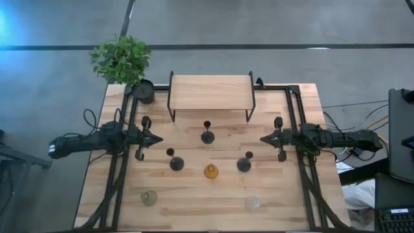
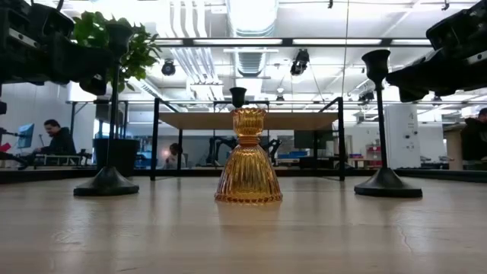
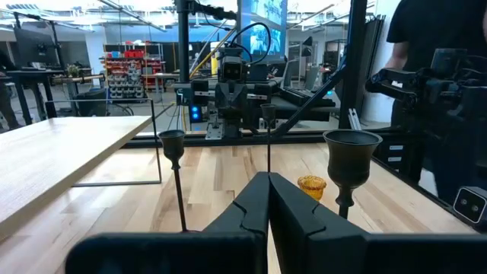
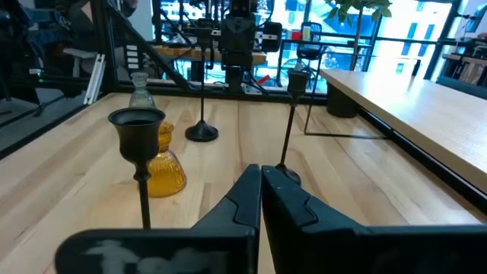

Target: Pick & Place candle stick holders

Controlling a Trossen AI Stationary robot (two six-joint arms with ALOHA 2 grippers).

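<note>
Hiding candlestick (image 2: 238, 97) | amber vase (image 2: 248, 157) | clear vase (image 1: 253, 203) possibly faint

Closed right gripper (image 4: 260, 199), three candle stick holders (image 4: 138, 129), amber vase (image 4: 164, 169), wooden table (image 4: 342, 183)

wooden table (image 1: 213, 200) — light butcher-block top. raised wooden shelf (image 1: 210, 92) on black legs, at the table's far edge, centre. black plant pot (image 1: 144, 91) with leafy green plant (image 1: 121, 57) — just beside the shelf's left end. amber glass vase (image 1: 211, 171) near the table's middle; greenish glass vase (image 1: 149, 198) and clear glass vase (image 1: 253, 204) toward the near edge, well apart.
</note>
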